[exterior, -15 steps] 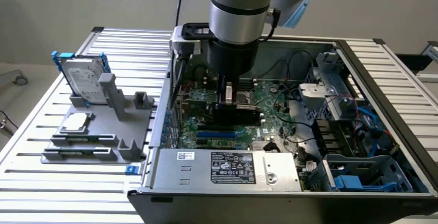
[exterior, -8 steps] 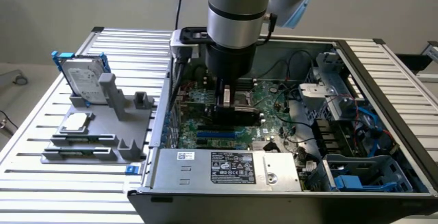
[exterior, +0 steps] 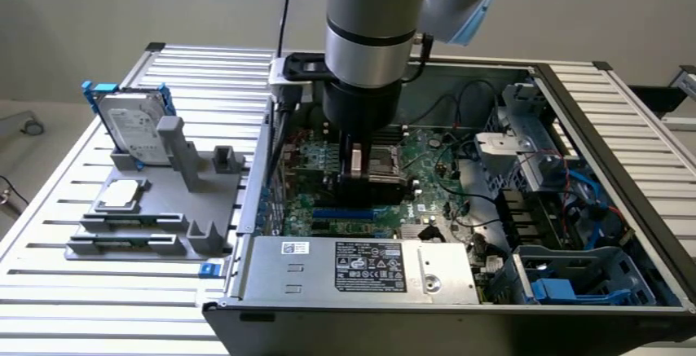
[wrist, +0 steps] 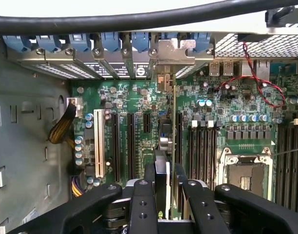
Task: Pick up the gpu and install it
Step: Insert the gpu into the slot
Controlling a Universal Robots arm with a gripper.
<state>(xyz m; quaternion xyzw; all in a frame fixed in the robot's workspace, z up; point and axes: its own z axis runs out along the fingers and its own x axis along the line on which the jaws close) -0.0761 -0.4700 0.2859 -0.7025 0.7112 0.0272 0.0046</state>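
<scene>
Exterior view: my arm (exterior: 370, 38) comes straight down at mid-frame into the open case (exterior: 435, 331), and my pincer (exterior: 366, 175) sits low over the motherboard (exterior: 429, 169), near its middle. The case also holds a silver power supply (exterior: 359, 266) along its near wall, lower middle of the frame, and a drive cage (exterior: 576, 279) with blue parts at the lower right. On the table (exterior: 196, 63) at the exterior view's left, well apart from my pincer, a grey fixture (exterior: 196, 209) holds the hard drive (exterior: 136, 132) standing upright in its blue frame and a small square chip (exterior: 120, 195) lying flat. Wrist view: my fingers (wrist: 149, 185) are clamped on the gpu (wrist: 163, 146), which I see edge-on between them. Its long axis runs straight away from my grip toward the case's rear wall, parallel to the black slots (wrist: 131, 146) and the white slot (wrist: 98, 148), and its silver bracket (wrist: 171, 51) ends at the row of blue clips (wrist: 110, 41) on that wall. So the gpu lies off to no side of me: it is in my grip, standing on edge over the board, between the black slots and the memory slots (wrist: 202, 151), with the open processor socket (wrist: 244, 175) beyond those. I judge the bracket lined up with an opening in the rear wall. Whether the card's lower edge is seated in a slot I cannot tell, since the card itself hides it.
</scene>
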